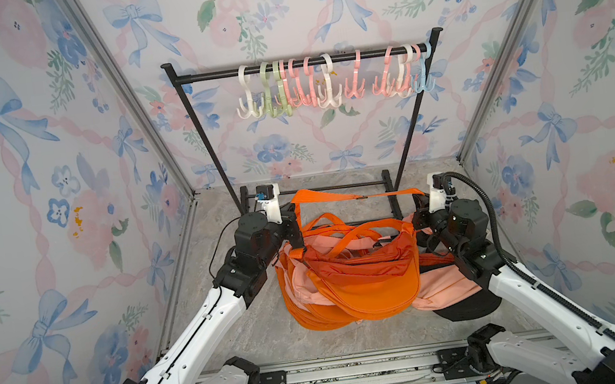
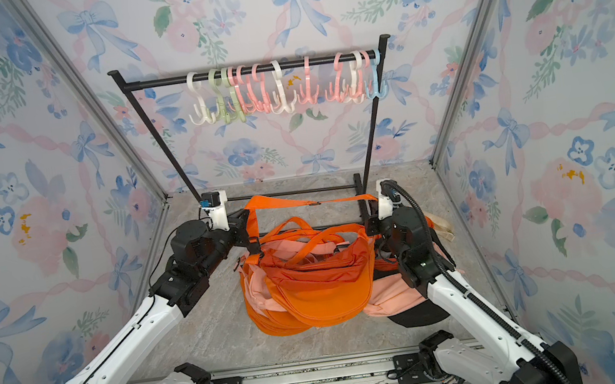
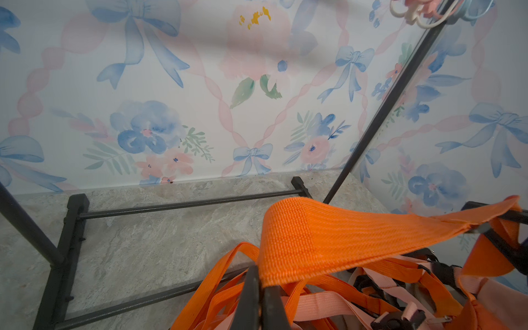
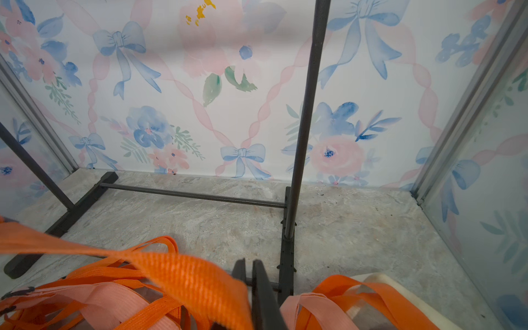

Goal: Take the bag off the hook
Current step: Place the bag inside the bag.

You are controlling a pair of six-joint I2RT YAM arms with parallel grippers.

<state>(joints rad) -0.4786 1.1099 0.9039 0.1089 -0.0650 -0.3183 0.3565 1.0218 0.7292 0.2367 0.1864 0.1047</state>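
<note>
Lying on tabletop: in both top views the orange bag [image 1: 370, 285] [image 2: 319, 292] rests on a pile of bags near the middle of the tabletop [image 1: 242, 322], on the near side of the rack base.
Pile: pink bags [image 1: 447, 287] and a black bag [image 1: 470, 308] lie under and beside it, toward the right edge.
Rack: black rack [image 1: 202, 77] stands at the far edge; the plastic hooks [image 1: 327, 81] hang on its rail, well above the bag.
Strap: the orange strap [image 1: 354, 195] is stretched nearly straight between the left end effector [image 1: 292, 213] [image 2: 245, 219] and the right end effector [image 1: 421, 198] [image 2: 374, 204].
Left wrist view: the left end effector [image 3: 258, 274] is pressed together, pinching the edge of the orange strap [image 3: 328, 237].
Right wrist view: the right end effector [image 4: 249, 265] has its jaws almost together, only a thin slit at the tips; the orange strap [image 4: 185, 274] runs into them lower down and looks pinched there.
</note>
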